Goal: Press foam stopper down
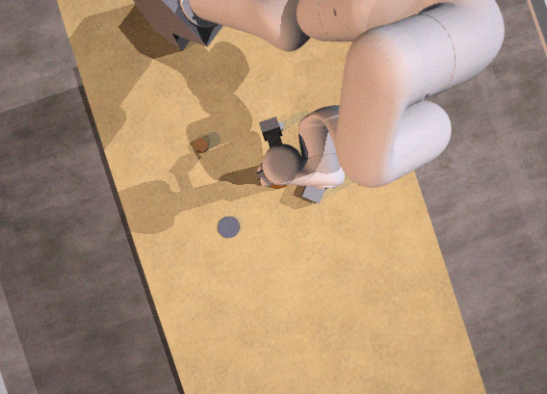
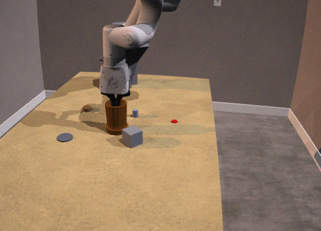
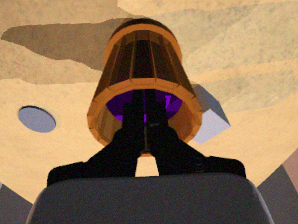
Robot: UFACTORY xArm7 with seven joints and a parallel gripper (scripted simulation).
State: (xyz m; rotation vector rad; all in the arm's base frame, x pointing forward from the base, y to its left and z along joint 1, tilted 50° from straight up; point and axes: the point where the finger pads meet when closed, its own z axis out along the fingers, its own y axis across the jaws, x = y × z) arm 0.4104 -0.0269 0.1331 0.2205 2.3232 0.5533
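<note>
A brown wooden jar (image 2: 116,120) (image 3: 143,63) stands upright on the tan table (image 2: 141,188). In the top view the wrist hides all of it but an orange sliver (image 1: 276,186). The purple foam stopper (image 3: 120,104) sits inside the jar, below the orange rim. My gripper (image 2: 116,101) (image 3: 144,100) is shut with nothing between its fingers. The fingertips reach straight down into the jar's mouth and rest on the stopper.
A grey cube (image 2: 132,136) (image 1: 314,194) (image 3: 209,123) stands close to the jar's front right. A small grey cylinder (image 2: 135,112) is behind it, a red disc (image 2: 174,121) further right. A grey disc (image 2: 64,137) (image 1: 228,226) (image 3: 36,119) and a brown puck (image 2: 87,108) (image 1: 200,144) lie to the left.
</note>
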